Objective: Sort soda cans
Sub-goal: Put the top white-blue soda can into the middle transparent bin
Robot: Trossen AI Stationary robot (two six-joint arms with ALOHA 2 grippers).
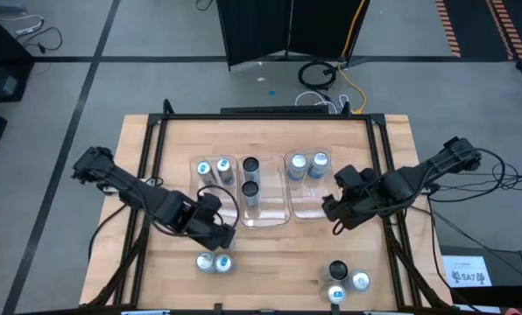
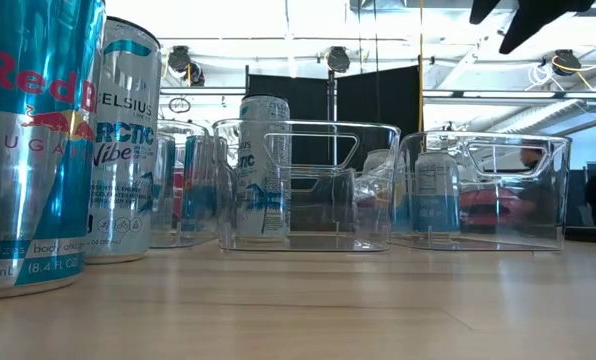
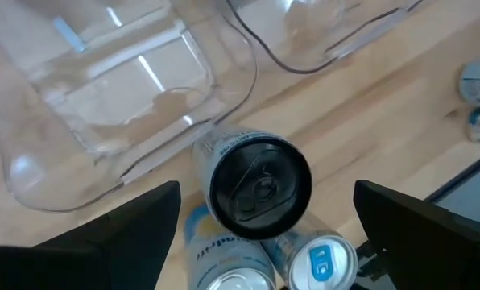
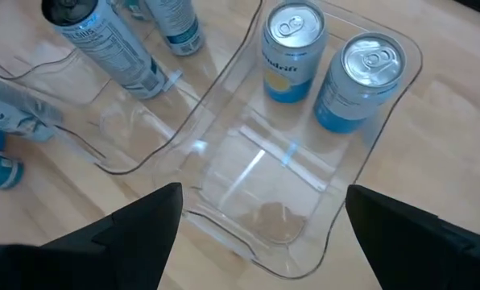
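Observation:
Three clear trays stand side by side mid-table. The left tray point(image 1: 214, 184) holds two blue-marked cans point(image 1: 205, 168), the middle tray point(image 1: 263, 213) two dark-topped cans point(image 1: 250, 164), and the right tray point(image 1: 306, 203) two silver-topped cans point(image 4: 292, 48). My left gripper point(image 3: 266, 193) is open at the table's near left, its fingers above a standing black-topped can point(image 3: 260, 187) without touching it. Two more cans point(image 1: 214, 261) stand right beside it. My right gripper point(image 4: 264, 193) is open and empty above the right tray's bare near half.
Three loose cans point(image 1: 347, 280) stand at the near right of the table. In the low view a Red Bull can point(image 2: 28, 150) and a Celsius can point(image 2: 123, 150) stand close to the camera. A black frame rail point(image 1: 270, 115) edges the table.

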